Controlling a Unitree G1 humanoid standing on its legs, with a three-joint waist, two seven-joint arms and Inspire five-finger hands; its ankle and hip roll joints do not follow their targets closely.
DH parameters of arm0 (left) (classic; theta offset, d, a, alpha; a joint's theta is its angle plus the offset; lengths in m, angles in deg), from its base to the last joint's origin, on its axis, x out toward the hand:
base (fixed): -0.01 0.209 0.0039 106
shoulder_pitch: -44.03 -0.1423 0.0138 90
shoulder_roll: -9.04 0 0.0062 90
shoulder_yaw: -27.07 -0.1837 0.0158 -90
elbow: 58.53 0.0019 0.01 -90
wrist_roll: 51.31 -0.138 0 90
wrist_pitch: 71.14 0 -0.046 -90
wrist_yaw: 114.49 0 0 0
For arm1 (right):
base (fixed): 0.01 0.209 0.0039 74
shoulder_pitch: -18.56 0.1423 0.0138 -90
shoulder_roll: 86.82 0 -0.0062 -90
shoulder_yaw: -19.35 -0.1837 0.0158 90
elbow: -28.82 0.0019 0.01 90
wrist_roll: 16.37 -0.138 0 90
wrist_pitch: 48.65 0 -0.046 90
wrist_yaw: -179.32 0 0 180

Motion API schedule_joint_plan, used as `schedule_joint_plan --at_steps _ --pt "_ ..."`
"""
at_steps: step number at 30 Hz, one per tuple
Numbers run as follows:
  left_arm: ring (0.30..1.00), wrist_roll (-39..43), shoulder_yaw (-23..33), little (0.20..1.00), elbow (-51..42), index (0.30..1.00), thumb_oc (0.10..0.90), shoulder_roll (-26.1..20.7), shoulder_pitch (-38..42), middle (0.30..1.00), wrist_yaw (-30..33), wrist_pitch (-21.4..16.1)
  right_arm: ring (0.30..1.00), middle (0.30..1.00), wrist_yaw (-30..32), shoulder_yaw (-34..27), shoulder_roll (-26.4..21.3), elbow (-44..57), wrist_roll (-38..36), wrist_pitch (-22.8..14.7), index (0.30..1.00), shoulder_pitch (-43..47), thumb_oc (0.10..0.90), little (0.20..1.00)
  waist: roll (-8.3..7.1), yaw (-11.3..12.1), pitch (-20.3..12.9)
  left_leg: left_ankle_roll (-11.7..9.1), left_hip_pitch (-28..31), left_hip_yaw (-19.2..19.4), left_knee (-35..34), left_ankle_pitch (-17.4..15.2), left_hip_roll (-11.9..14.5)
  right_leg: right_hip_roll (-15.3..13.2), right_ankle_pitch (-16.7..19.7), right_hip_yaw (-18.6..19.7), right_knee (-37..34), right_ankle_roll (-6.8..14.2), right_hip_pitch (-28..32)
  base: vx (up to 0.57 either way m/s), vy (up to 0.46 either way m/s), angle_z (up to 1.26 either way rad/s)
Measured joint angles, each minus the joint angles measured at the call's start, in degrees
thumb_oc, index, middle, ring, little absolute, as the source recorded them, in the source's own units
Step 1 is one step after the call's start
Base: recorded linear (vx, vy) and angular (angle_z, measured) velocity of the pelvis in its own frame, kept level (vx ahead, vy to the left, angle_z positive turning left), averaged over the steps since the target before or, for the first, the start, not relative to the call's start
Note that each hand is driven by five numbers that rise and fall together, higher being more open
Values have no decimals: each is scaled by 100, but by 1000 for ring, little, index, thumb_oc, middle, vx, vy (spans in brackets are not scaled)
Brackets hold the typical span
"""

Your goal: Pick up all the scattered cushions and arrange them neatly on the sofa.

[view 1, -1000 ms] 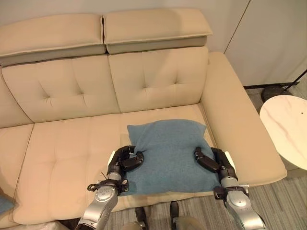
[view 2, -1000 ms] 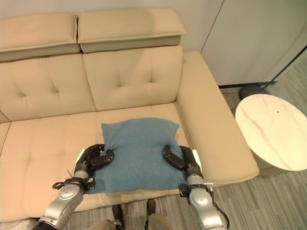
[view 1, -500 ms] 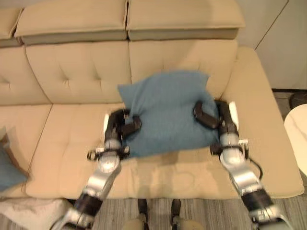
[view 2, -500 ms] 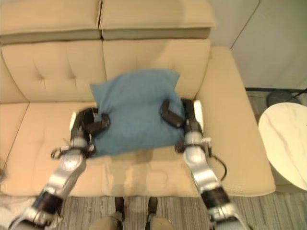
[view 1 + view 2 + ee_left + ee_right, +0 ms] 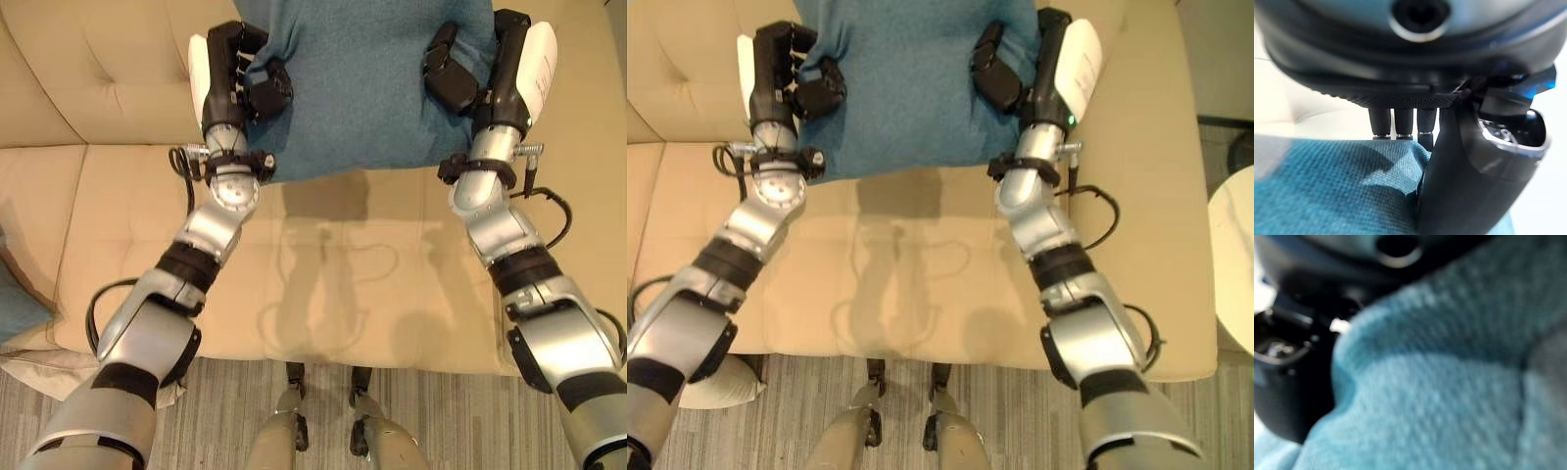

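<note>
A blue cushion (image 5: 362, 88) hangs above the beige sofa's seat (image 5: 343, 294), held up in front of the backrest; its top is cut off by the view's edge. My left hand (image 5: 245, 83) is shut on its left side, thumb and fingers pinching the cloth (image 5: 1342, 191). On the other side my right hand (image 5: 470, 73) is curled round the cushion's edge, whose blue fabric (image 5: 1440, 396) presses close against the wrist camera. Another blue cushion's corner (image 5: 15, 299) shows at the far left of the seat.
The sofa's right armrest (image 5: 1161, 196) runs along the right. A round white side table (image 5: 1239, 264) stands beyond it. Something pale (image 5: 715, 387) lies on the grey floor at the sofa's front left corner.
Both hands have raised the blue cushion off the seat and carried it up toward the backrest. The camera has tipped down and nearer, so the arms now fill much of the view.
</note>
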Motion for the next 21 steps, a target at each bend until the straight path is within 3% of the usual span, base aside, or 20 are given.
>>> schedule_joint_plan --at_steps 2,3,4,5,6,7,8,10,12,15,21 --pt "900 177 -28 900 422 900 800 92 140 900 -188 44 900 900 -81 264 -29 -458 -392 106 900 240 800 900 202 12 129 319 -13 -28 -20 211 67 -74 -253 202 1102 66 -606 -10 7 -12" --pt "900 268 -41 900 512 900 800 136 159 900 -218 89 900 900 -137 285 -53 -504 -454 141 900 271 800 900 321 -40 195 432 -31 -69 -4 294 75 -82 -640 317 1344 322 -953 -11 -5 7" --pt "900 308 -118 900 566 900 800 146 157 900 -283 120 900 900 -175 365 -81 -485 -468 226 900 257 800 900 358 -129 229 420 -41 -60 -6 287 -56 -140 -252 517 419 330 -945 -9 -3 45" --pt "900 308 -140 900 578 900 800 160 150 900 -390 147 900 900 -225 430 -136 -457 -467 305 900 235 800 900 260 -246 229 364 -22 -28 -2 248 -274 -329 617 573 -4 271 -891 -2 -2 64" --pt "900 308 -126 900 545 900 800 194 130 900 -456 160 900 900 -281 455 -233 -435 -466 339 900 222 800 900 201 -284 234 181 6 1 13 68 -381 -402 753 593 -31 32 -860 -6 -4 24" --pt "900 305 -71 900 417 900 800 152 102 900 -484 161 900 900 -315 494 -326 -397 -463 349 900 239 800 900 170 -143 327 -95 -243 44 405 -208 -269 -354 802 655 -27 -9 -965 -4 -4 -5" --pt "900 310 11 900 392 900 800 136 69 900 -512 160 900 900 -381 601 -348 -387 -463 382 900 223 800 900 21 -156 472 -121 -405 88 479 -301 -255 -361 816 665 -24 -28 -963 -5 3 -24" --pt "900 307 10 900 395 900 800 72 30 900 -607 181 900 900 -515 584 -347 -297 -462 487 900 219 800 900 -84 -313 658 -215 -410 144 -133 -178 -176 -290 816 628 -23 -28 -958 -5 0 6" --pt "900 282 72 900 260 900 800 11 -302 900 -615 179 900 900 -643 574 -412 -76 -406 502 900 148 800 900 -61 -258 957 -199 -212 156 -86 287 57 -24 808 657 -25 -32 -783 -11 -7 -32" --pt "900 269 147 900 52 900 800 7 -452 900 -679 169 900 900 -673 421 -525 37 -376 500 900 71 800 900 -96 -281 1223 -210 -78 130 -84 297 -24 -93 809 613 -25 -32 -637 -32 -11 -3" --pt "900 198 384 900 -86 900 800 -87 -741 900 -699 153 900 900 -800 173 -459 242 -362 472 900 -333 800 900 -100 -229 1301 -183 172 2 -86 275 -36 -101 759 496 -31 29 -346 -47 -5 9"
